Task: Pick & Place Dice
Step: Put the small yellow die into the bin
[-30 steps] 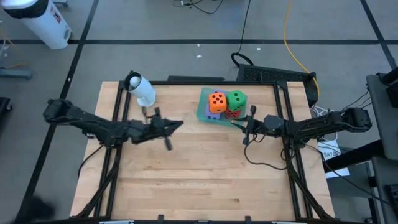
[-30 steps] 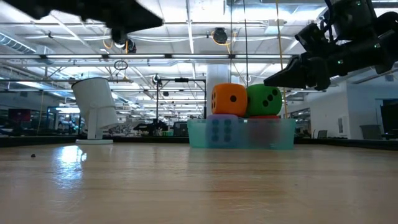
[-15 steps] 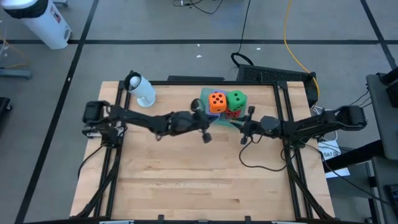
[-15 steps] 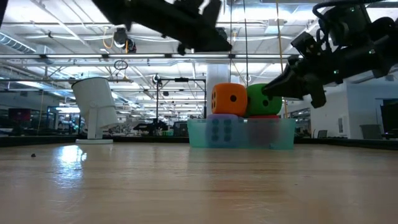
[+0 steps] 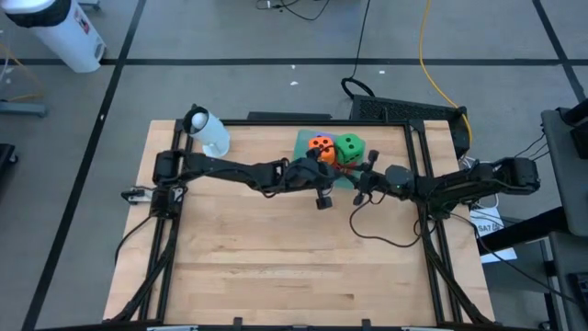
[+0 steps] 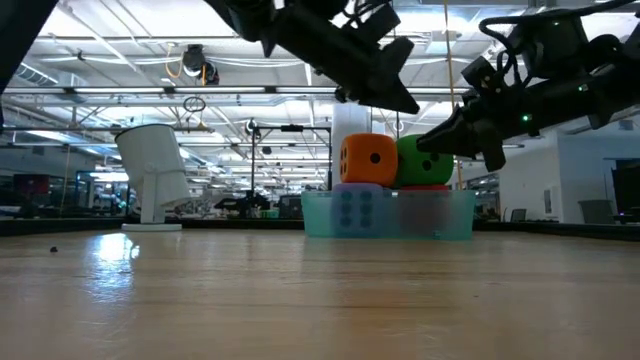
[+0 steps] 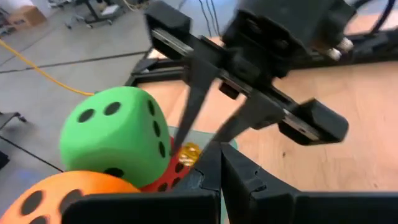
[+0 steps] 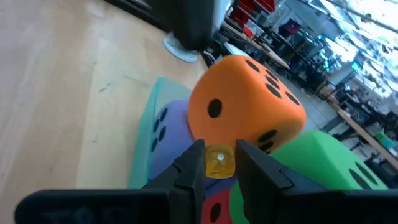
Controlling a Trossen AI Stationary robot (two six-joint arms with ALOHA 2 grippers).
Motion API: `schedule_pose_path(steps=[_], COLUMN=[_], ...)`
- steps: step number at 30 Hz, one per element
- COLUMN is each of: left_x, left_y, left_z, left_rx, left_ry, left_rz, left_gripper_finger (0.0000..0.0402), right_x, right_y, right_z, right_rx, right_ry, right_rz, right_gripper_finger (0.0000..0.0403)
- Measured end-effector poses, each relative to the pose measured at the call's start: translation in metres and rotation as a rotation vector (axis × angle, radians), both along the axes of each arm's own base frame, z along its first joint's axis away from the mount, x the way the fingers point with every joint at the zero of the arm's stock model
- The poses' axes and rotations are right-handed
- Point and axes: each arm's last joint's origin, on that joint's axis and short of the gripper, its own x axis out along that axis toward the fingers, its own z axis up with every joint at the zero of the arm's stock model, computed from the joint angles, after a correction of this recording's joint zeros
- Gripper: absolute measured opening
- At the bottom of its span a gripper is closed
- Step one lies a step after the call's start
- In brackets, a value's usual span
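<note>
Left hand [image 5: 323, 188], pressed together, has swung beside the right hand [image 8: 216, 160] pinching a tiny yellow die [image 8: 217, 163]

Printed characters found on a white paper sign at the right, beyond the table. Other markings are dark pips on the dice: orange die [image 8: 247, 102], green die, red die and a purple-blue die [image 8: 168, 130].

The left arm stretches right across the table, its gripper [image 5: 321, 184] closed. The right gripper [image 8: 219, 163], reaching left to meet it, pinches something small and yellow.
</note>
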Motion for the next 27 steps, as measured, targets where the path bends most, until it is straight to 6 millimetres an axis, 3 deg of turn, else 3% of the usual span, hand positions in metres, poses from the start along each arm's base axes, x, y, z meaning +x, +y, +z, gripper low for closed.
schedule_pose_path(steps=[7,27], left_x=[0.012,0.015], left_y=[0.003,0.032], left_z=[-0.003,-0.014], left_rx=[-0.005,-0.1], left_ry=[0.013,-0.006], left_rz=[-0.051,-0.059], left_gripper_finger=[0.0001,0.0001], right_x=[0.0,0.005], right_y=[0.0,-0.001], right_z=[0.0,0.009], right_rx=[0.036,0.025], right_ry=[-0.013,-0.07], right_rz=[0.059,0.081], right_gripper_finger=[0.0098,0.0102])
